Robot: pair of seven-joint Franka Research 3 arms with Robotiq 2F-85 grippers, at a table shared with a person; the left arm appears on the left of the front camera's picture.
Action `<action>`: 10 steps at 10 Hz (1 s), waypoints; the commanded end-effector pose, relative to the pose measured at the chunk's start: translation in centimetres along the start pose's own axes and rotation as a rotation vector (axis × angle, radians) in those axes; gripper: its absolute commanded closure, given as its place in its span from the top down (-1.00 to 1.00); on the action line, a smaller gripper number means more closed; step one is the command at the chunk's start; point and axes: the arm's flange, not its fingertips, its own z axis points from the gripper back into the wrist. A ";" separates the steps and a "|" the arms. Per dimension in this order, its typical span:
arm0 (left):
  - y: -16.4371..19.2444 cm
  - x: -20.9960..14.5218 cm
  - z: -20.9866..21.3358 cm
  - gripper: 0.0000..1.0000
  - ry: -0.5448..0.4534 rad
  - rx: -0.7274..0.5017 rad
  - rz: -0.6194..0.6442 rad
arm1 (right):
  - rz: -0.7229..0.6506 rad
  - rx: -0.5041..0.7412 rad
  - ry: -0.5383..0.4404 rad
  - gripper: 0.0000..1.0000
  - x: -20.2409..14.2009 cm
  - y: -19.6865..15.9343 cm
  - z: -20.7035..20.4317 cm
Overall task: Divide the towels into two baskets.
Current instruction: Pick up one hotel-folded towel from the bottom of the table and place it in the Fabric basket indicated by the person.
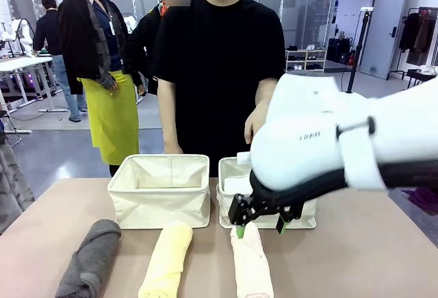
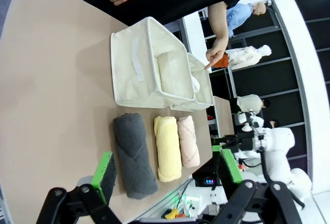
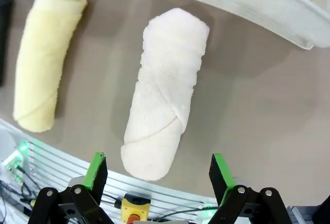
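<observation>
My right arm (image 1: 328, 133) reaches in from the right toward the middle, its white wrist looming large in the front view. My right gripper (image 1: 260, 230) points downward, jaws spread wide, green pads (image 3: 97, 170) facing each other and gripping nothing. My left gripper (image 2: 167, 170) (raised high, looking down at a slant) is likewise spread wide and empty.

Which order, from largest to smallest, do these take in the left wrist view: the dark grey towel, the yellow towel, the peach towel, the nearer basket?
1. nearer basket
2. dark grey towel
3. yellow towel
4. peach towel
The grey one lies nearest the camera, so its lead is unsure.
</observation>
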 end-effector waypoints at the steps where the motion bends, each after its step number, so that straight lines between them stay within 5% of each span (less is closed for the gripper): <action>1: -0.1 0.0 0.3 1.00 -0.009 -0.016 -0.007 | -0.062 -0.091 -0.064 1.00 0.3 1.8 -2.2; 5: -0.1 0.0 0.3 1.00 -0.009 -0.016 -0.007 | -0.056 -0.150 -0.050 1.00 0.7 3.0 -6.6; 10: -0.1 0.0 0.3 1.00 -0.009 -0.016 -0.007 | -0.158 -0.076 -0.005 1.00 1.1 2.7 -10.2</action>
